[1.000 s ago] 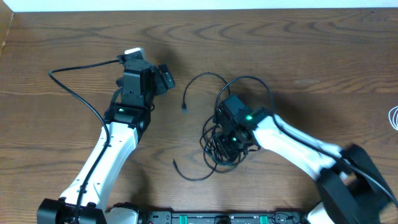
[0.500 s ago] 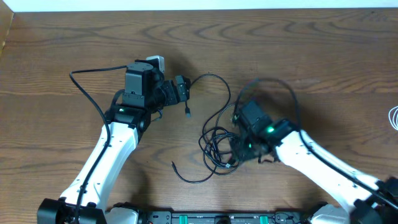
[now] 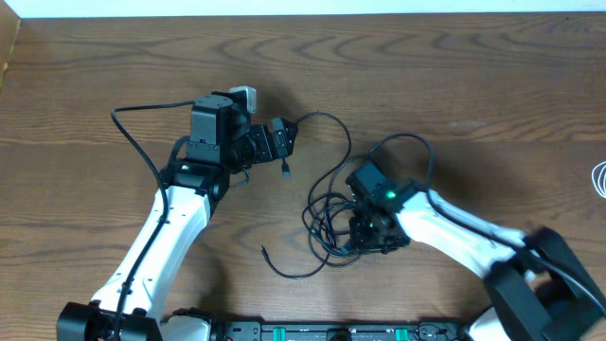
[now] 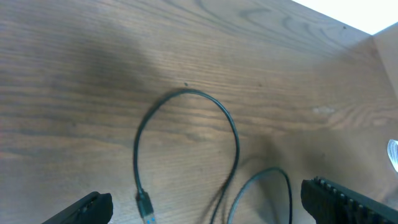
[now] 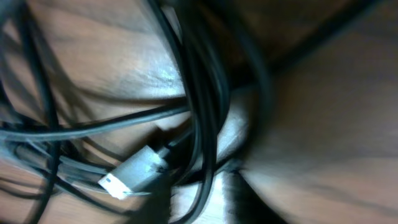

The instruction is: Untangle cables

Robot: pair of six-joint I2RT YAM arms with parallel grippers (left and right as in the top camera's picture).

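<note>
I count one desk [image 3: 492, 85] and two hands: the left hand [image 3: 281, 142] at ten o'clock, the right hand [image 3: 365, 235] at five o'clock. One tangle of black cables [image 3: 324, 227] lies mid-desk; its separate cords are too knotted to count. Two loose plug ends [image 3: 284, 171] show overhead. One white cable [image 3: 600, 180] sits at three o'clock.

Matt wood table [image 3: 473, 95], glossy cables [image 5: 200, 93] (metal plug [image 5: 134, 175])

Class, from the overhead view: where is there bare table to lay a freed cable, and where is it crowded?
Bare: the far strip of table beyond both arms; the stretch between the black cable tangle and the white cable; the near corner left of the left arm. Crowded: the centre, around the tangle.
</note>
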